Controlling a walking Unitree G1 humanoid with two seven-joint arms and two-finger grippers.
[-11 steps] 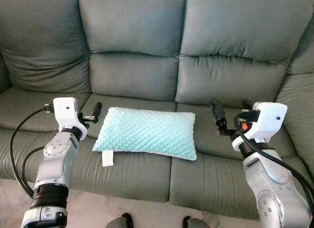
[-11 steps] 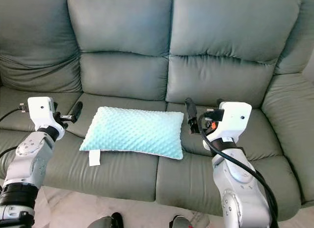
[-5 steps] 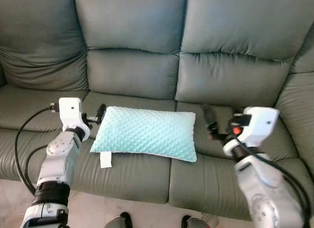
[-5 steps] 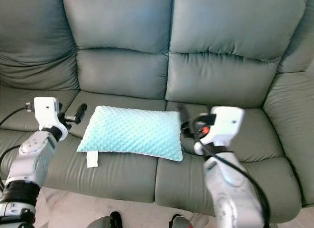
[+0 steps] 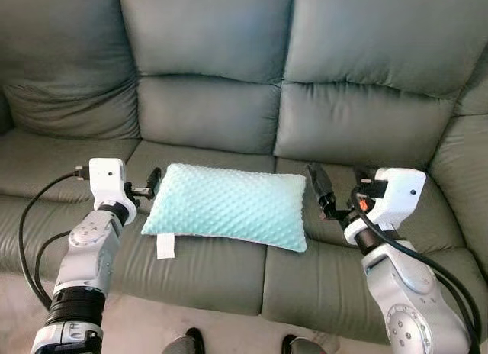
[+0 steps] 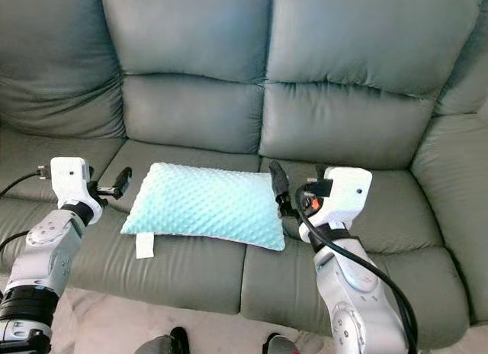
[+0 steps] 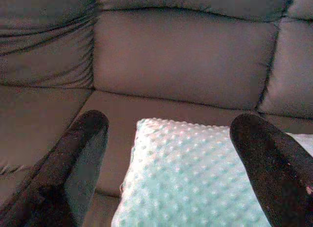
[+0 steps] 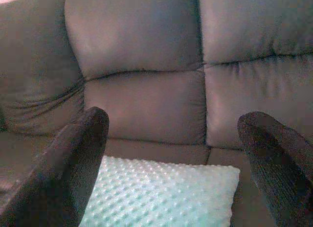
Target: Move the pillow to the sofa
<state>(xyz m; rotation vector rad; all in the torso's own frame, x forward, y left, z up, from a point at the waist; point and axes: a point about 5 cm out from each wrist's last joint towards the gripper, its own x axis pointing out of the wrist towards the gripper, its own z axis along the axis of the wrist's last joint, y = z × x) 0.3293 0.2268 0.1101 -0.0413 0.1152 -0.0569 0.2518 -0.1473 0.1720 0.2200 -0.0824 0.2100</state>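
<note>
Left tool (image 5: 152, 183) and right tool (image 5: 334, 192) released, flanking the pillow (image 5: 227, 205) on the sofa (image 5: 206, 114) seat — soft, light; pinch its short ends.

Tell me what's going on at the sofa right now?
The pillow lies flat on the seat of the sofa, held by neither arm. The left tool sits just off the pillow's left end and the right tool just off its right end, both open. The wrist views look past each tool's spread fingers at the pillow. Judging by how things lie, the pillow is already where it belongs.
</note>
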